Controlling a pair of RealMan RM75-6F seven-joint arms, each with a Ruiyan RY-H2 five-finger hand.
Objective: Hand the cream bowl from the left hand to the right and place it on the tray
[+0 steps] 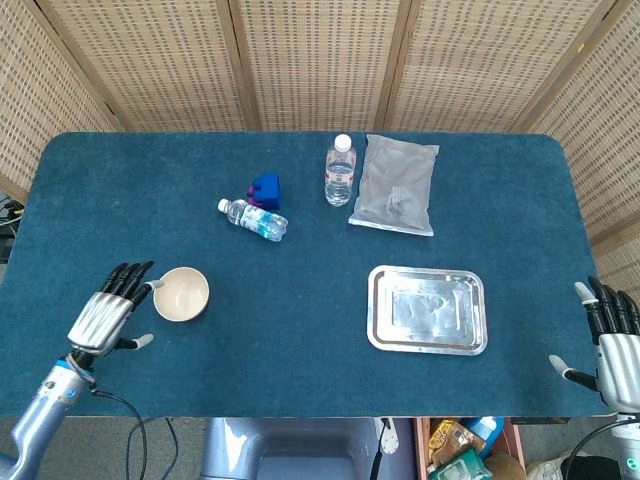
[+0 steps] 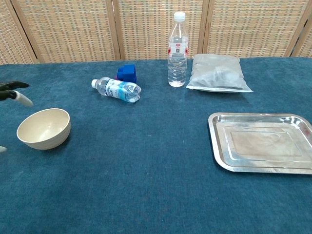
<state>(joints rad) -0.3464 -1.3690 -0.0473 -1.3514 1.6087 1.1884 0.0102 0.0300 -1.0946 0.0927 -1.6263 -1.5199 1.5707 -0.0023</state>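
Reach step: left hand (image 1: pixel 105 315), fingers spread and empty, just beside bowl (image 1: pixel 181 294); next, close round its rim; right hand (image 1: pixel 612 340) spread, idle, tray (image 1: pixel 427 309) bare.

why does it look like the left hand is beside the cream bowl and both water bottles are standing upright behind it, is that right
Not quite. The left hand is beside the cream bowl, but only the taller water bottle stands upright. The smaller bottle lies on its side by the blue block, as the chest view shows.
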